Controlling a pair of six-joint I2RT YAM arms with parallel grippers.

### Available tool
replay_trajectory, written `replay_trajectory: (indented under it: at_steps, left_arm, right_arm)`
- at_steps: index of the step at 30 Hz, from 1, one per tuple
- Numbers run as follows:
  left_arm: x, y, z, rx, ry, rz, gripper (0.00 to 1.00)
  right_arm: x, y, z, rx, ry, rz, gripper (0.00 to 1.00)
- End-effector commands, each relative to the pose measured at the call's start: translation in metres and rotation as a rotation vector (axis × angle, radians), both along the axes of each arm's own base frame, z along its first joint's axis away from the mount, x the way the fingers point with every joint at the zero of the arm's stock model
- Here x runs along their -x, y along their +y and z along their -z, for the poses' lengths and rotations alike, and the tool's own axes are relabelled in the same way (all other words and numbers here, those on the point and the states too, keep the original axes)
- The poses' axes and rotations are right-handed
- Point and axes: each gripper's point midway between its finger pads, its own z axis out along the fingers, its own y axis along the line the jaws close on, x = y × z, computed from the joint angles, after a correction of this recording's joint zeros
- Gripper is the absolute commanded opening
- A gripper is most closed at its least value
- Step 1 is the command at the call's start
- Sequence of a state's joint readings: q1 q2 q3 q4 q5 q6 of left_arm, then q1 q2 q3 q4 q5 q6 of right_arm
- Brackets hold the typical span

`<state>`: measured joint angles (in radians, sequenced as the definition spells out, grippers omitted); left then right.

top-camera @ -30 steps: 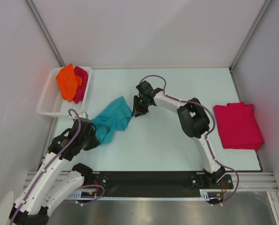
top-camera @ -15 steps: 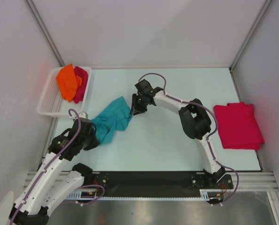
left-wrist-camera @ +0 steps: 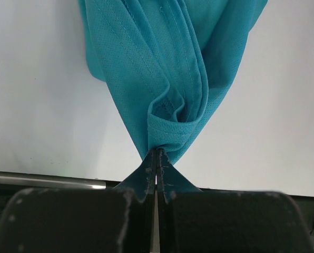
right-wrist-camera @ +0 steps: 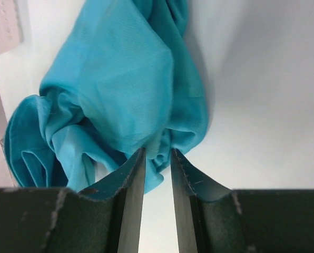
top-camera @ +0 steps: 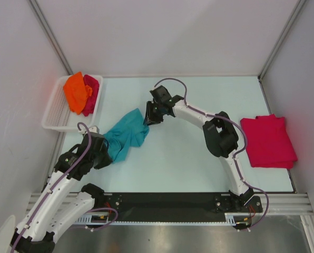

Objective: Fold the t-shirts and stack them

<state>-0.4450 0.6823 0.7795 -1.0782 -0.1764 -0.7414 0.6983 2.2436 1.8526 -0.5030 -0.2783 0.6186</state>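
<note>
Left arm (top-camera: 67, 171) bent, forearm angled forward and inward. Left hand (left-wrist-camera: 156, 154) clamped fully on a fold of the teal t-shirt (left-wrist-camera: 167, 63). Right arm (top-camera: 220, 138) reaches leftward, elbow bent. Right hand (right-wrist-camera: 155, 158) stands part-open, fingertips at the cloth.

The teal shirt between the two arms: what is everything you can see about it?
The teal t-shirt is plain, thin, soft knit cloth with stitched hems. It is not folded. It lies bunched into a crumpled strip on the pale table, near the white basket but outside it. The left gripper is shut on a hemmed edge at the shirt's near end. The right gripper sits at the far end, jaws apart, with cloth at their tips.
</note>
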Motion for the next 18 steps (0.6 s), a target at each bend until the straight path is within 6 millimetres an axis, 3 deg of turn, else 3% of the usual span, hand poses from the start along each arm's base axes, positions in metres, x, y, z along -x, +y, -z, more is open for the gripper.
replay_trajectory:
  at_steps: [1,5,18]
  left_arm:
    - [-0.003,-0.004,-0.001,0.011,-0.015,0.017,0.00]
    - [-0.004,-0.003,-0.002,0.008,-0.016,0.012,0.00]
    - [-0.003,-0.001,-0.007,0.002,-0.025,0.011,0.00]
  right_arm:
    - [-0.007,0.018,-0.021,-0.064,-0.031,-0.005,0.32]
    - [-0.008,0.028,-0.022,-0.083,-0.032,-0.017,0.32]
    - [0.003,0.034,0.012,-0.052,0.024,-0.028,0.32]
